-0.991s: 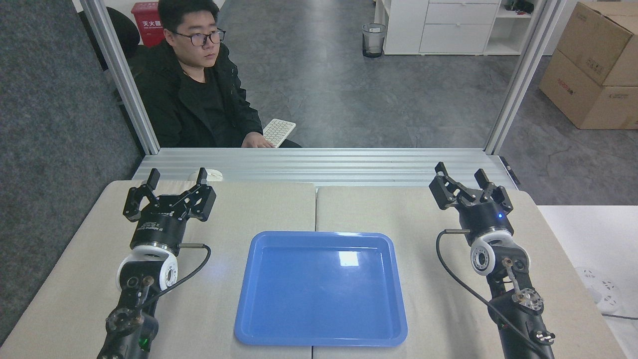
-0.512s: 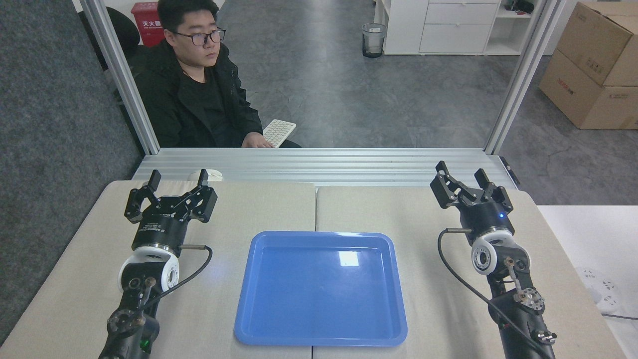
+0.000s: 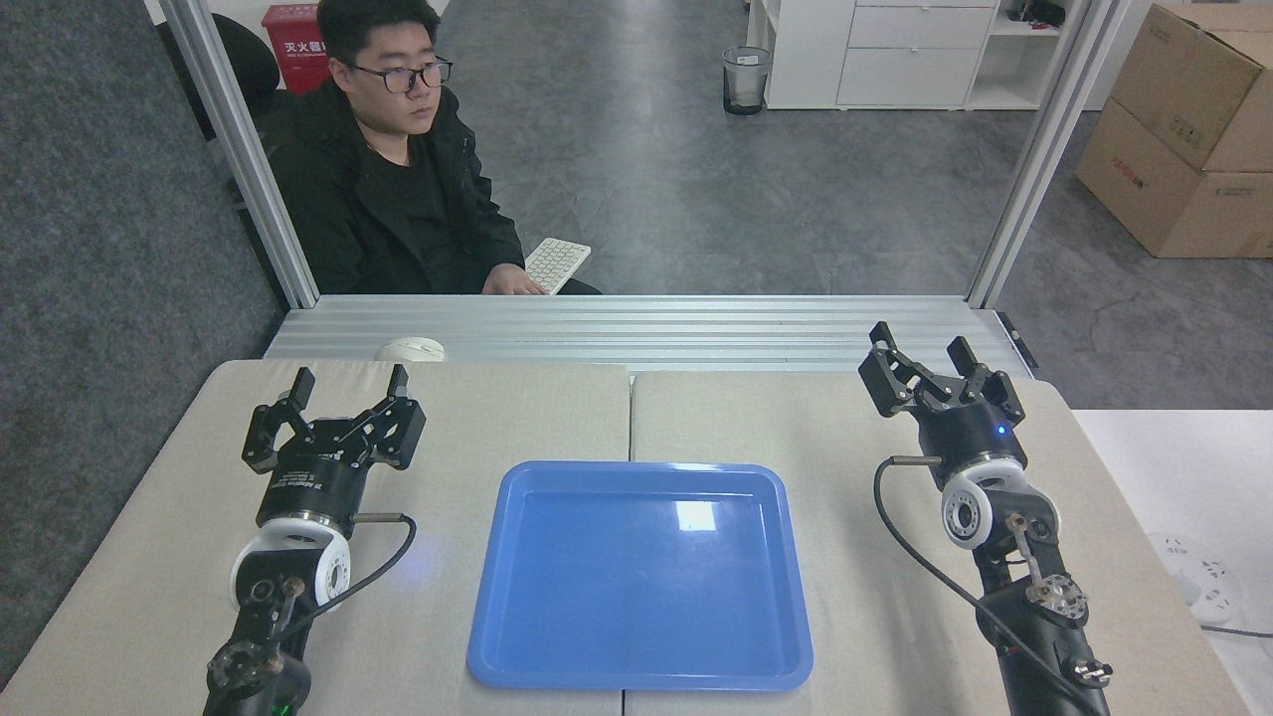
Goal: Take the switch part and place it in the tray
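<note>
Pulled back from the mouse [image 3: 410, 349], the left gripper [image 3: 347, 384] hangs spread and empty; right gripper [image 3: 921, 355] likewise agape, both flanking the tray [image 3: 517, 497].

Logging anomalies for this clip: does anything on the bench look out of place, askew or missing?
The switch part is nowhere in view. The tray lies square and empty between the open left gripper and open right gripper. A white mouse sits on the metal ledge behind the table, an odd spot.
</note>
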Robot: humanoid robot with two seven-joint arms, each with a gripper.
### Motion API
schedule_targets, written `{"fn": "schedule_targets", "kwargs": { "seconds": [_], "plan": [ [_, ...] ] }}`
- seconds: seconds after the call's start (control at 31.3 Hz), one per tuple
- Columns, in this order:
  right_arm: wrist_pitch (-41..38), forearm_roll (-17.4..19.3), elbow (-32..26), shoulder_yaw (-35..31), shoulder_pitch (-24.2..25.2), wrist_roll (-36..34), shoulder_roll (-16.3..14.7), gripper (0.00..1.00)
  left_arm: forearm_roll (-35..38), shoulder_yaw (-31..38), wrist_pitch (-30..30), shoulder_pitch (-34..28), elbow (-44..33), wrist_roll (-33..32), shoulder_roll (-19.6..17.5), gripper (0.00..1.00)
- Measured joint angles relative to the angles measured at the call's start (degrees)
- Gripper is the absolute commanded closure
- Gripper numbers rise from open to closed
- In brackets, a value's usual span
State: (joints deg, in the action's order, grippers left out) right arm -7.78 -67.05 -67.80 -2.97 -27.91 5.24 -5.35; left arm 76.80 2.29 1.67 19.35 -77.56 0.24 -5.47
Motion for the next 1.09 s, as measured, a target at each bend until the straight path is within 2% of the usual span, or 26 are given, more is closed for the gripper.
{"fn": "schedule_targets", "kwargs": {
  "seconds": [1.09],
  "plan": [
    [0.0, -0.2, 0.0, 0.1, 0.0, 0.0, -0.2, 0.0, 0.3, 8.0, 0.8, -16.0, 3.0, 8.7, -2.4, 0.01]
  ]
}}
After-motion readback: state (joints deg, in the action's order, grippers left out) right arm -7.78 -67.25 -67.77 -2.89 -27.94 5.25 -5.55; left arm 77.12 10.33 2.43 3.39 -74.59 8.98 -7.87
